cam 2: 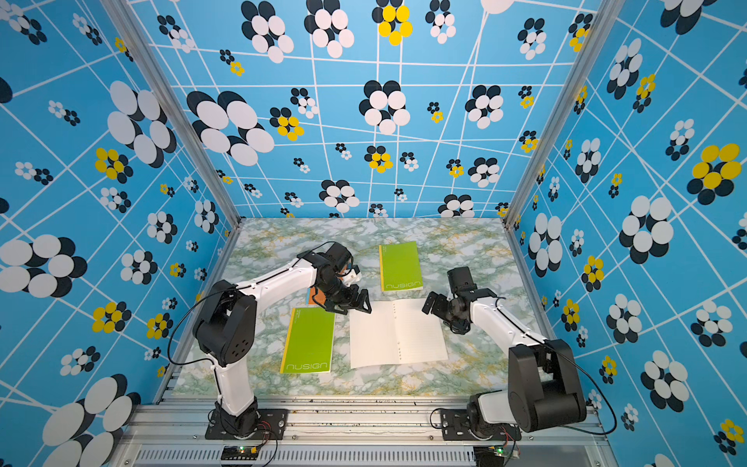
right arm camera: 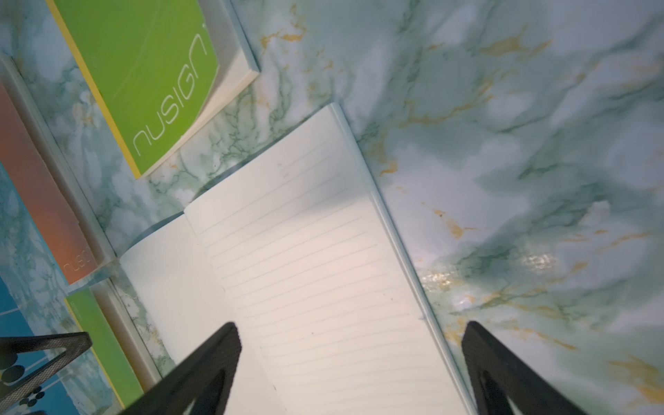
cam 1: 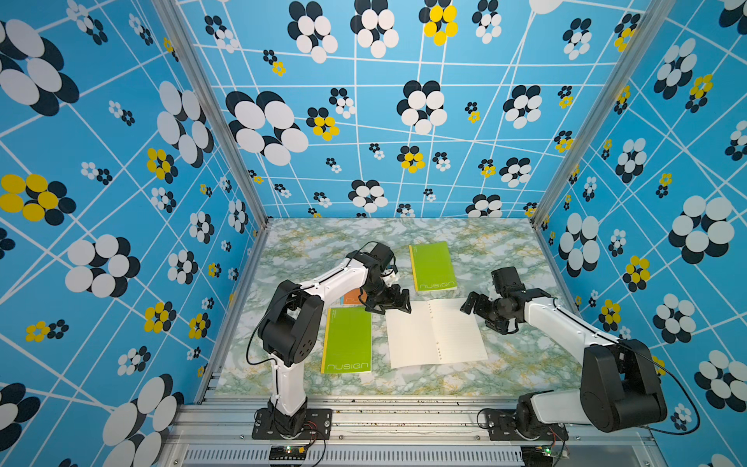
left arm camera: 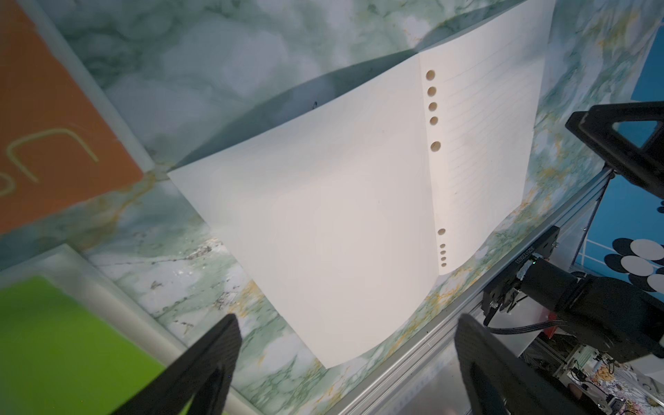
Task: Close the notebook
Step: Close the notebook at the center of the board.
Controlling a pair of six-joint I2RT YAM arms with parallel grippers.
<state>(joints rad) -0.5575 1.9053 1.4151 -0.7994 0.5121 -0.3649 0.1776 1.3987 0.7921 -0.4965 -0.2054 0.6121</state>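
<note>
The notebook [cam 1: 436, 333] [cam 2: 398, 333] lies open and flat on the marble table, its cream lined pages up and punch holes along the fold. My left gripper [cam 1: 390, 309] [cam 2: 351, 309] hovers open over the far left corner of the left page, with nothing between its fingers. My right gripper [cam 1: 481, 319] [cam 2: 442, 319] is open just off the far right corner of the right page. In the left wrist view the notebook [left arm camera: 341, 215] fills the middle ahead of the open left gripper [left arm camera: 346, 319]. In the right wrist view the open right gripper [right arm camera: 352, 325] straddles the right page's outer edge of the notebook [right arm camera: 305, 251].
A closed green notebook [cam 1: 347, 339] lies left of the open one, and another green notebook [cam 1: 432, 267] lies behind it. An orange notebook [cam 1: 351, 298] is partly hidden under the left arm. The aluminium rail [cam 1: 404, 404] runs along the table's front; patterned walls enclose three sides.
</note>
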